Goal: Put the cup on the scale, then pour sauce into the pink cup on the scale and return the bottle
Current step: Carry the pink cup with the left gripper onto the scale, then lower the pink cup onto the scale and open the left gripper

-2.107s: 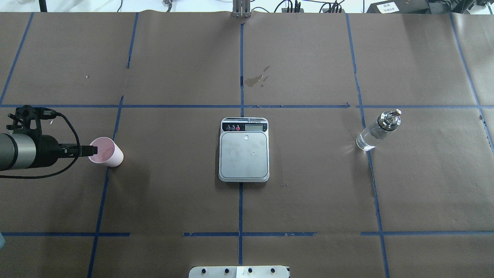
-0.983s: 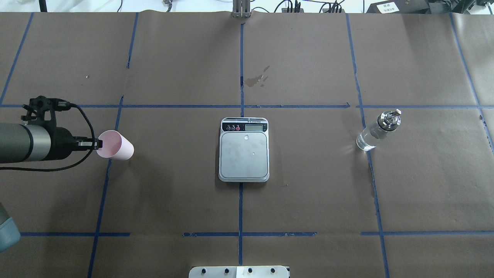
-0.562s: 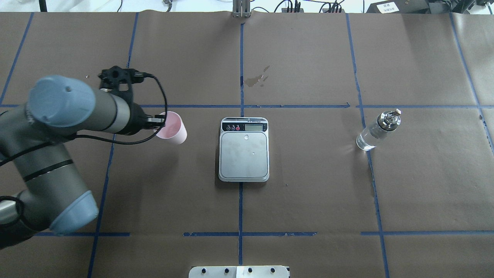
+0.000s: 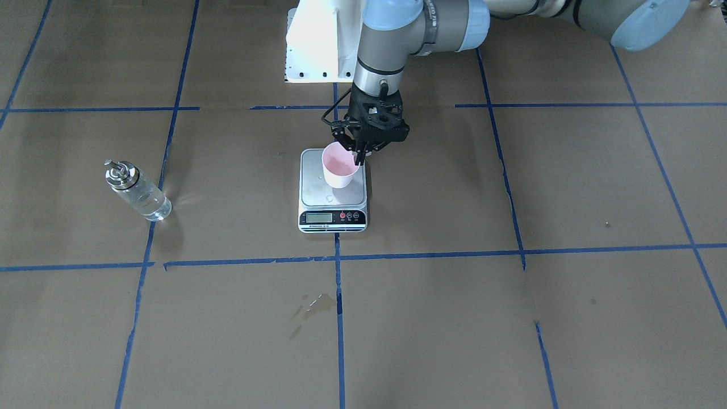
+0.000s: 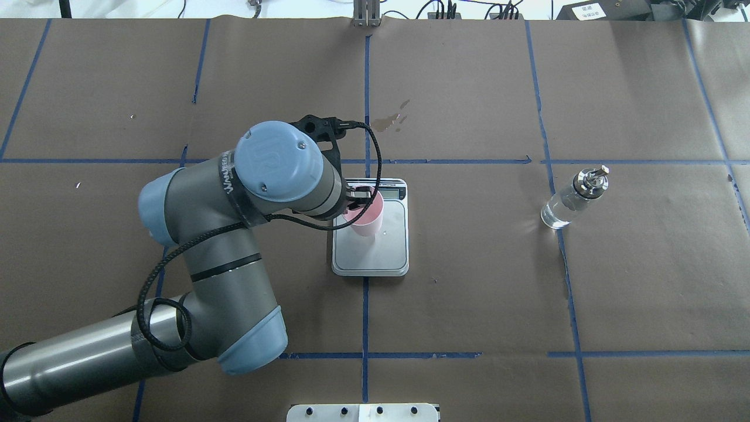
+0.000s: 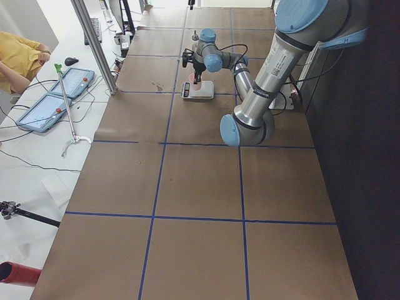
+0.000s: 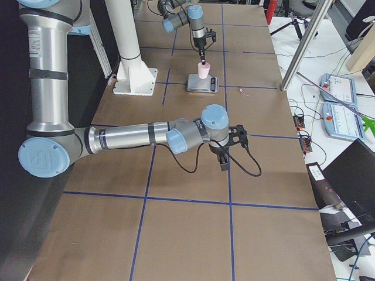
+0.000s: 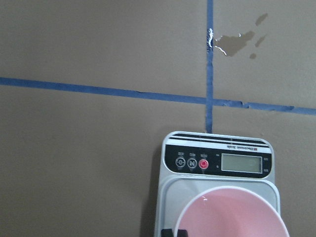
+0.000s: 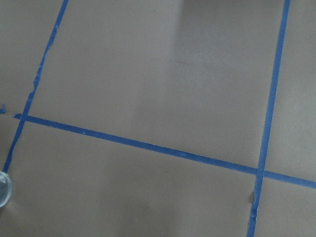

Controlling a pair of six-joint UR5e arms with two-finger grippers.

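The pink cup stands upright over the back part of the scale's silver platform; I cannot tell if its base touches. My left gripper is shut on the cup's rim on the robot's left side, also seen in the front view with the cup and scale. The left wrist view shows the cup's rim below the scale's display strip. The glass bottle of clear sauce stands far right, untouched. My right gripper hovers low near the table's right end; I cannot tell its state.
A dark wet stain lies on the brown paper beyond the scale. Blue tape lines grid the table. The bottle's edge shows at the right wrist view's lower left. Tablets lie on a side bench.
My left arm has carried the cup from the table's far left rightward to over the scale. The bottle and scale have not moved.
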